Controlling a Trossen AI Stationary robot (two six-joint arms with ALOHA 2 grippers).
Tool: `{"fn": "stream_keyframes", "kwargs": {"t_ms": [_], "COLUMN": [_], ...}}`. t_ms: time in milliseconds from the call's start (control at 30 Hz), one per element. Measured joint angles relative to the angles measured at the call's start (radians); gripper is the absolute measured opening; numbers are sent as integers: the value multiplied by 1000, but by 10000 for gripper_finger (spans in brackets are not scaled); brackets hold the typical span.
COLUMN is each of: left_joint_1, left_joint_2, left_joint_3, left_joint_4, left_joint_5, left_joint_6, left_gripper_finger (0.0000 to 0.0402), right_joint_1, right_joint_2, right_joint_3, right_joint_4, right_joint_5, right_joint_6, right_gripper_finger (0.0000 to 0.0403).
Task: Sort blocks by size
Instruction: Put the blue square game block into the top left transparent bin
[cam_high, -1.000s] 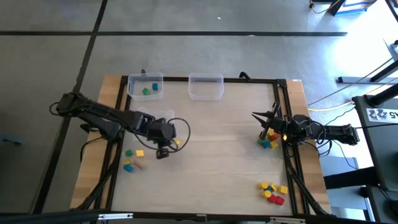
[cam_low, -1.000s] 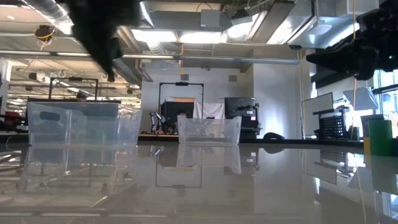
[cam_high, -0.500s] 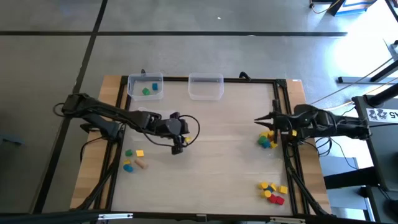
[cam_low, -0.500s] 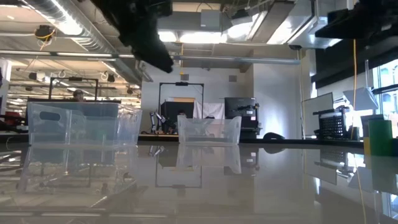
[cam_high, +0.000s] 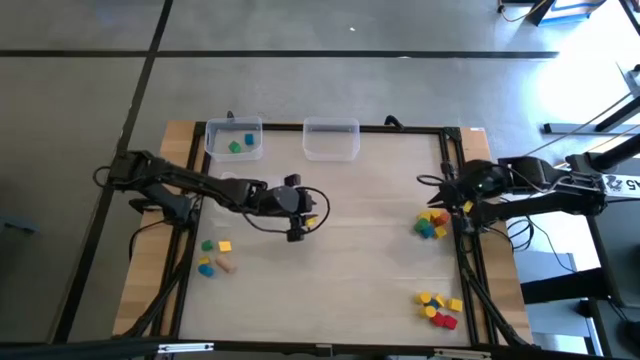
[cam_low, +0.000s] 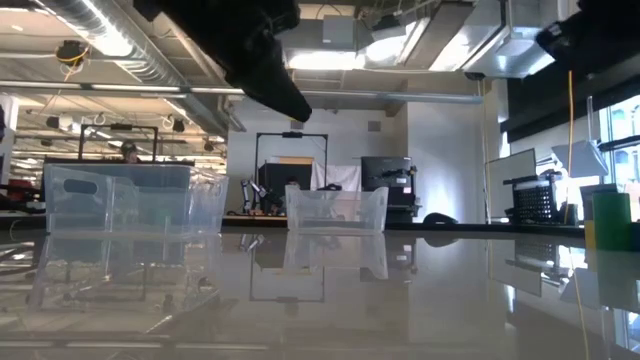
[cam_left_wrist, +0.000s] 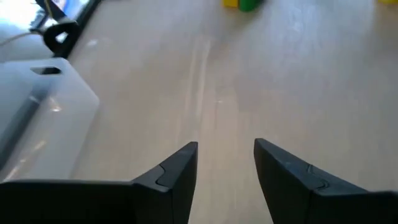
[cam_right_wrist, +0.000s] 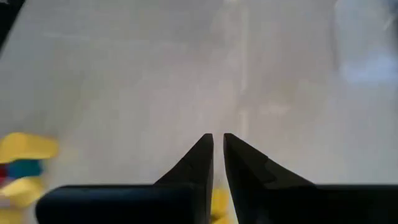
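Sorting so far: two blocks, a blue one (cam_high: 249, 139) and a green one (cam_high: 236, 147), lay in the clear left bin (cam_high: 232, 124), the neighbour of the empty bin (cam_high: 331, 157) at the table's far edge.
Blocks unsorted: a small group (cam_high: 214, 256) of green, yellow, blue and tan lay well apart from the empty bin, toward the left front; a mixed cluster (cam_high: 432, 223) sat to the bin's right, near the table's right rail; another cluster (cam_high: 438, 308) of yellow and red lay farthest from the bin, at the right front corner.
Left gripper: the left gripper (cam_high: 297, 234) hovered over bare wood just in front of the empty bin; the wrist view showed its fingers spread with only tabletop between them.
Right gripper: the right gripper (cam_high: 432, 185) hung between the mixed cluster and the bin's side of the table, just beyond the cluster; its fingers (cam_right_wrist: 202, 149) were pinched nearly together and no block showed at the tips.
Change: within the last second the left gripper had travelled from beside the left front group toward the table's middle, nearer the empty bin, while the right gripper had moved nearer the mixed cluster.
Meaning: neither arm appeared to carry a block, so this looked like repositioning, not a delivery; most of the sorting remained undone.
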Motion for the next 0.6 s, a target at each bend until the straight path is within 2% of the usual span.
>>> {"fn": "stream_keyframes", "kwargs": {"t_ms": [267, 500, 600], "left_joint_1": [56, 67, 67], "left_joint_2": [-1, 0, 0], "left_joint_3": [0, 0, 0], "left_joint_4": [28, 35, 35], "left_joint_5": [-1, -1, -1], "left_joint_6": [26, 28, 29], "left_gripper_finger": [155, 155, 155], "right_joint_1": [0, 0, 0], "right_joint_2": [-15, -14, -13], "right_joint_3": [-42, -127, -170], "right_joint_4": [-51, -76, -76], "right_joint_5": [-161, -199, -195], "right_joint_6": [251, 291, 291], "right_gripper_finger": [44, 45, 59]}}
